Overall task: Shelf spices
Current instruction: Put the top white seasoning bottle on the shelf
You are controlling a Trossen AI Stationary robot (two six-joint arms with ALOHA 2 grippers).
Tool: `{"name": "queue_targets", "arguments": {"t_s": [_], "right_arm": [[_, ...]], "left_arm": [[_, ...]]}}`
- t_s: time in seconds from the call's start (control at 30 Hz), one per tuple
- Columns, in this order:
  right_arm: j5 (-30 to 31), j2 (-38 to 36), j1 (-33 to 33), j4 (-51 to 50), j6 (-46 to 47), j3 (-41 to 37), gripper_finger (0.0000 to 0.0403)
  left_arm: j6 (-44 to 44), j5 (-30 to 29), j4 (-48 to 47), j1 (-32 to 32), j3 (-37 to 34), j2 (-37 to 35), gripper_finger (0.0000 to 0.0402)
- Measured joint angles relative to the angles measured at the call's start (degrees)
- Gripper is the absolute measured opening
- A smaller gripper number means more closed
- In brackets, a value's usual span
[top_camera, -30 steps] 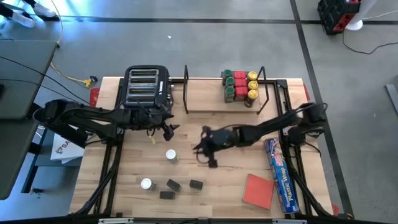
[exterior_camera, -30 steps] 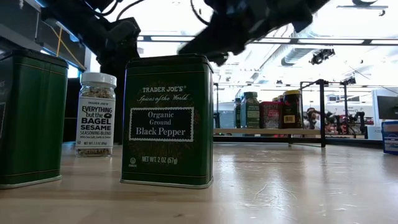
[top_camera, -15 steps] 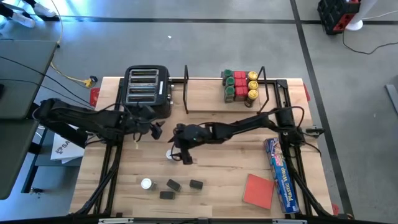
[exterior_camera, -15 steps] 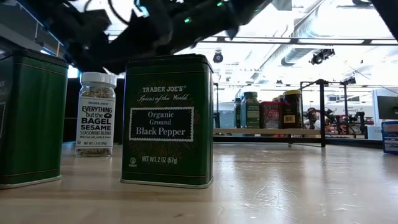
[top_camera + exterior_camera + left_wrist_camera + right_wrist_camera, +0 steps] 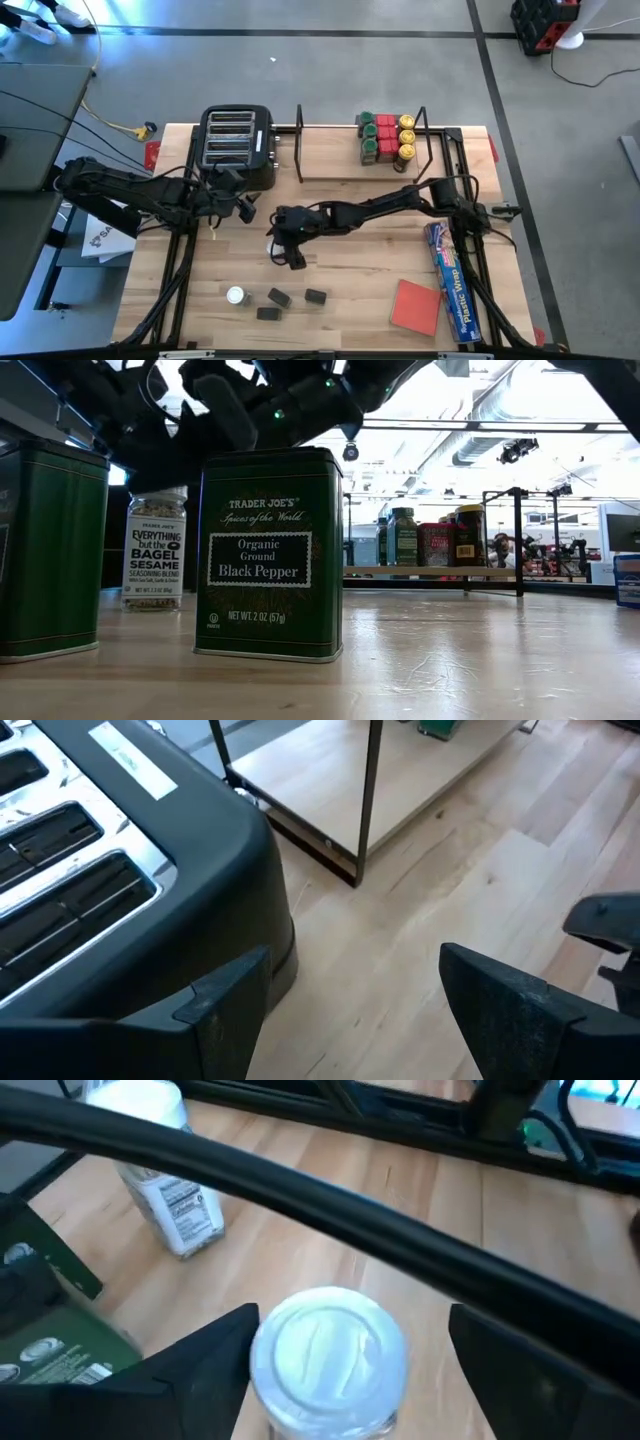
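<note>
A white-lidded spice jar [image 5: 328, 1350] stands upright on the table; in the low view it is the bagel-seasoning jar [image 5: 153, 550], its lid hidden behind my right gripper. My right gripper [image 5: 287, 248] is open over it, one finger on either side of the lid [image 5: 215, 1355], and I cannot tell whether either finger touches it. My left gripper [image 5: 240, 207] is open and empty beside the toaster's near corner. The wire shelf [image 5: 330, 170] at the back holds several red-, green- and yellow-topped jars [image 5: 385, 138] on its wooden board. A second white-lidded jar [image 5: 235, 295] and three dark tins [image 5: 279, 297] stand near the front edge.
The black toaster [image 5: 237, 145] stands at the back left, next to the shelf. A flat red pad [image 5: 415, 305] and a long blue plastic-wrap box [image 5: 452, 280] lie at the front right. Two green pepper tins [image 5: 268, 550] stand close to the low camera.
My right gripper has gone toward the table's left edge and down until its open fingers stand on either side of the white-lidded jar. My left gripper has drawn back toward the table's left edge, beside the toaster. The jar has stayed where it was.
</note>
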Motion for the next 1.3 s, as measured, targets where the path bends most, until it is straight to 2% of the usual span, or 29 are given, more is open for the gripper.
{"name": "queue_targets", "arguments": {"t_s": [0.3,0.43,0.6,0.7,0.8,0.9,1.0,1.17,1.3], "right_arm": [[-2.42,-0.3,0.14,-2.76,0.44,-0.09,0.0192],[-0.22,-3.09,-0.01,-4.92,0.44,-0.15,0.0192],[11.1,-12.49,-2.45,-15.53,-5.14,-0.15,0.0192],[16.51,-18.81,-5.37,-22.62,-9.19,-0.13,0.0192],[17.49,-24.08,-10.44,-28.35,-10.57,-0.07,0.0192],[15.51,-27.39,-17.43,-30.76,-11.28,-1.54,0.0192],[9.81,-28.87,-24.75,-30.1,-11.67,-5.21,0.0192],[0.86,-28.87,-34.23,-22.5,-11.16,-13.59,0.0192],[-2.89,-28.74,-38.6,-14.74,-11.1,-19.36,0.0192]], "left_arm": [[0.0,-0.26,0.23,0.02,-0.02,0.56,0.0284],[0.0,-0.24,0.09,0.0,-0.02,0.56,0.0284],[0.0,-0.24,-0.18,0.02,-0.02,0.54,0.0284],[0.0,-0.26,-0.28,0.02,-0.02,0.54,0.0284],[0.0,-0.27,-0.32,0.02,-0.01,0.54,0.0284],[0.0,-0.41,-0.32,0.0,-0.02,0.54,0.0284],[0.02,-0.65,-0.31,0.0,-0.02,0.54,0.0284],[0.0,-0.68,-0.26,0.02,-0.02,0.54,0.0284],[0.03,-1.16,0.23,0.02,-0.02,0.54,0.0284]]}}
